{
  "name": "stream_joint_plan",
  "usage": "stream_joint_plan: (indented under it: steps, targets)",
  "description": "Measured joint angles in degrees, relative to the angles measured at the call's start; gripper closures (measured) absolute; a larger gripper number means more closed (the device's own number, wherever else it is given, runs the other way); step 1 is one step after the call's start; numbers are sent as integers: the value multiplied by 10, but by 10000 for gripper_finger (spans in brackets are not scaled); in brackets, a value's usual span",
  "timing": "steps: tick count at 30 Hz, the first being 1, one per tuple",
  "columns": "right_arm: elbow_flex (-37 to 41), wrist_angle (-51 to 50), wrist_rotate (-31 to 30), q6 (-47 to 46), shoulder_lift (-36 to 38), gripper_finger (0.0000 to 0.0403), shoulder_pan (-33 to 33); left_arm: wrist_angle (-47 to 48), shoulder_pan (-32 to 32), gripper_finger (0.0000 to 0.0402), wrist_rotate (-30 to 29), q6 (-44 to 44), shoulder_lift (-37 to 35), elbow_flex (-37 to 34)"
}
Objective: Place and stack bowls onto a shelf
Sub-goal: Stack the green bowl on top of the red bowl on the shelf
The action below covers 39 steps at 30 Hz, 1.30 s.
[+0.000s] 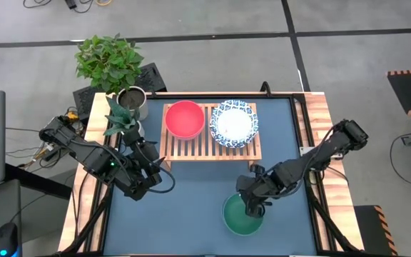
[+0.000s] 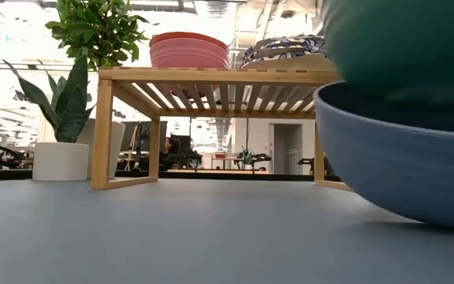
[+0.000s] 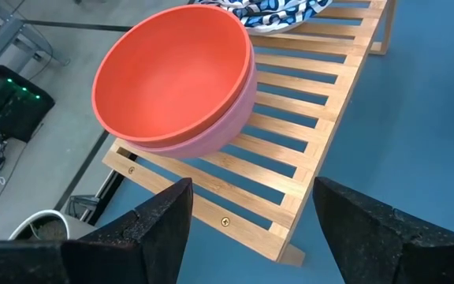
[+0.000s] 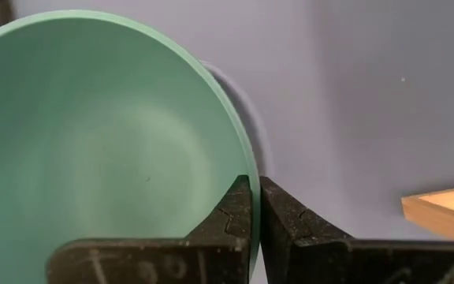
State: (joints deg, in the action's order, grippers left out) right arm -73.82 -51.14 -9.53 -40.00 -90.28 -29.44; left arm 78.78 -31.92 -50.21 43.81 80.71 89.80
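R gripper (image 4: 254,207) pinches green bowl (image 1: 242,215) rim at table's 5 o'clock — lift straight, keep level, carry to shelf (image 1: 209,148) at 12. L gripper (image 3: 251,229) spread, waits by shelf.

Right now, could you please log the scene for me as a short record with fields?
shelf: low light-wood slatted rack, far middle of the dark blue tabletop
on shelf: pink-red bowl and white blue-patterned bowl stack, side by side
near edge: green bowl held just above a blue bowl
right gripper: shut on the green bowl's rim
left gripper: open, empty, near the shelf's left end
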Motion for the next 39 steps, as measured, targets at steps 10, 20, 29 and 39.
stream_joint_plan:
  steps: [10, 20, 29, 39]
  targets:
    - [-93, -122, 7, 73, 0, 374, 38, 0, 0, 151, 1, 0, 0, 0]
    - [-258, -154, -26, 257, 35, 374, 129, 4, 0, 151, 4, -8, 0, 0]
    - [-371, -70, 13, 417, 27, 372, 319, 5, 0, 151, 4, -11, 0, 0]
    - [-485, -25, 130, 492, -88, 370, 439, 16, 0, 151, 4, -8, 0, 0]
